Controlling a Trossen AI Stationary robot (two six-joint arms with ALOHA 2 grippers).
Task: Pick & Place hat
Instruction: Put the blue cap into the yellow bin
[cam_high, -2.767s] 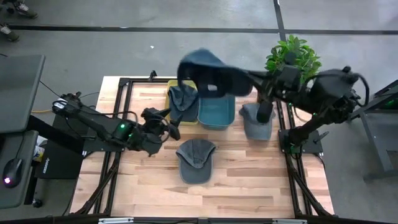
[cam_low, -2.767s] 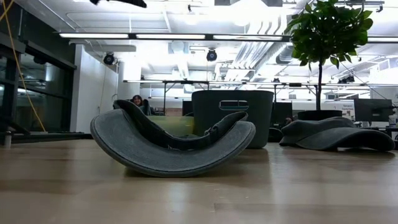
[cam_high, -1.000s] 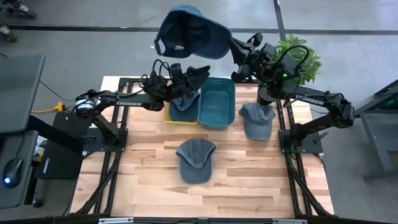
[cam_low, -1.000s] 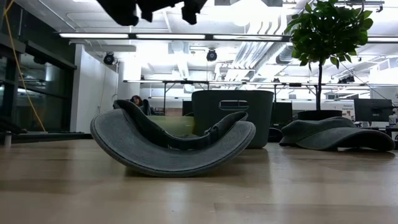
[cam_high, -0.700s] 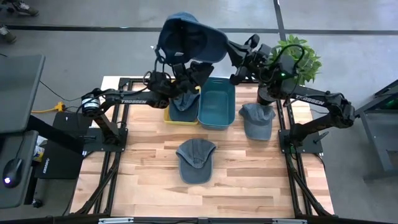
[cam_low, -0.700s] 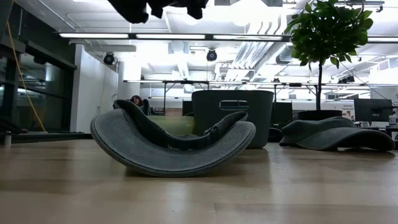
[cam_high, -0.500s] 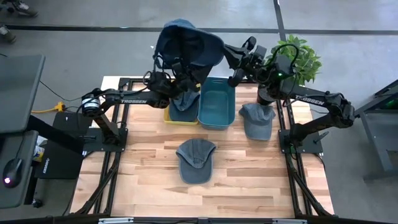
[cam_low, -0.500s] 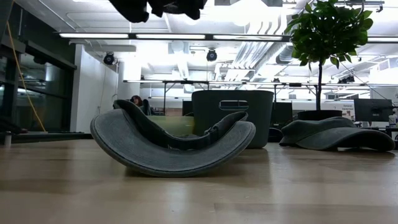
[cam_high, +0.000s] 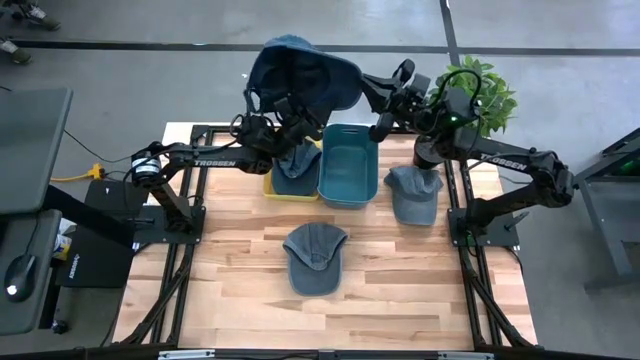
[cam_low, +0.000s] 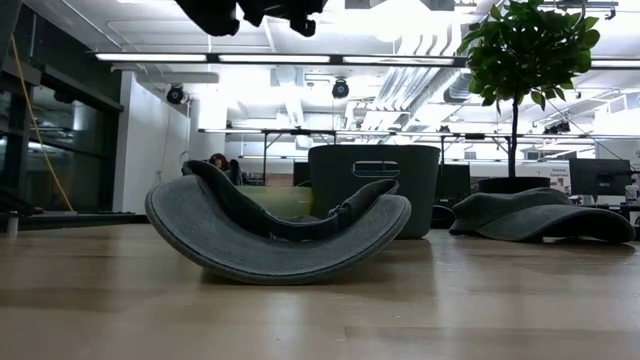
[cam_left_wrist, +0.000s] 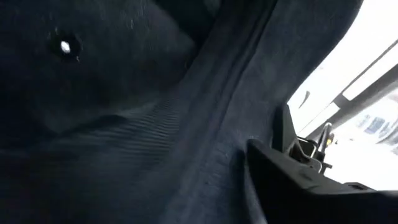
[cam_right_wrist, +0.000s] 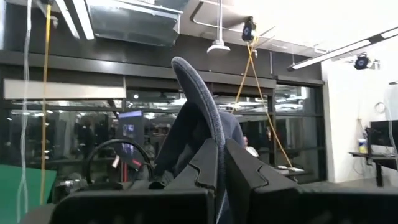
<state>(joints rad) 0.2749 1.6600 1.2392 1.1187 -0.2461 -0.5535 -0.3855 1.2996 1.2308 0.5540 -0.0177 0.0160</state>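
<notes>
High above the far edge of the worktop (cam_high: 240, 290), a blue hat (cam_high: 300, 68) is hanging in the air between two arms. From the left, the left claw (cam_high: 292, 112) is reaching up under the hat's open underside, its wrist camera filled with dark cloth and seam; whether its fingers are gripping the fabric cannot be told. To the right, the right claw (cam_high: 372, 92) is pinching the hat's brim edge, fingers pressed together on it, the brim standing up between them in its own wrist view (cam_right_wrist: 198, 93). The hat's long axis is running left to right, crown toward the left arm and brim toward the right one, so both claws are about equally near, one at each end. Directly below and slightly nearer, the yellow bin (cam_high: 272, 182) with a grey hat in it and the teal bin (cam_high: 350, 170) are sitting side by side; two more grey hats are lying on the worktop, one centre (cam_high: 315, 256), one right (cam_high: 413, 193).
</notes>
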